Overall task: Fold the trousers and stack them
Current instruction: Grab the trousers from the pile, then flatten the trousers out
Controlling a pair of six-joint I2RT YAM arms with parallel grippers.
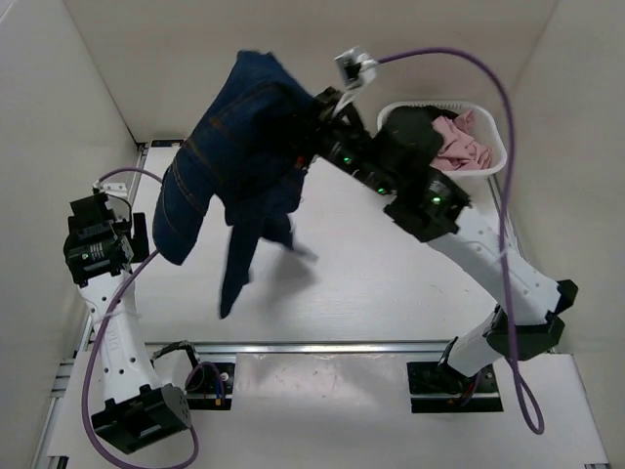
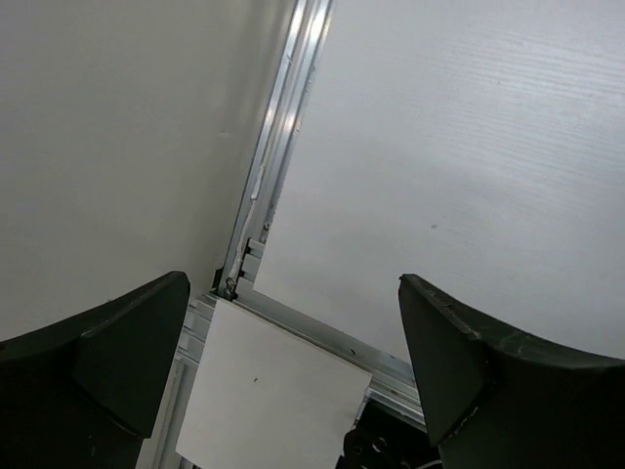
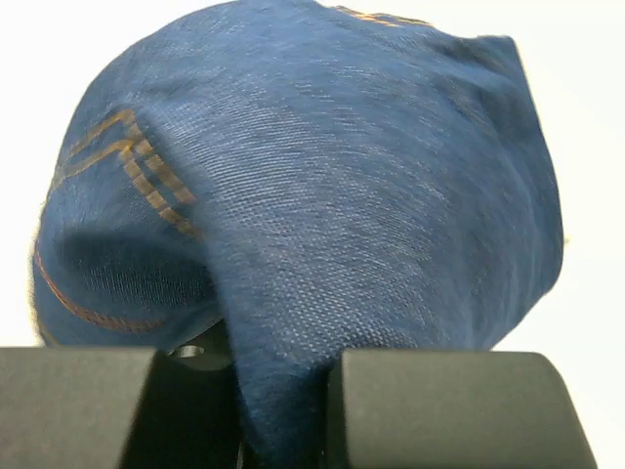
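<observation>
Black fingers point(image 2: 127, 352) of the left gripper point(image 2: 293, 298) fill the bottom corners of the left wrist view, spread wide with nothing between them. Below them are bare table point(image 2: 469, 147) and a metal rail point(image 2: 283, 127) along its left edge. From above, this arm sits folded at the table's left side, apart from the cloth.

Right of it, the trousers point(image 1: 234, 147) hang in the air over the far left-centre of the table, bunched at the top. One fold droops to the left and a leg dangles toward the near side. Whether its tip touches the table I cannot tell.

Further right, the right gripper point(image 3: 283, 410) pinches a fold of denim with orange stitching, its fingers narrow on the cloth.

At the far right stands a white basket point(image 1: 503, 147) with a pink garment point(image 1: 459, 147) in it.
</observation>
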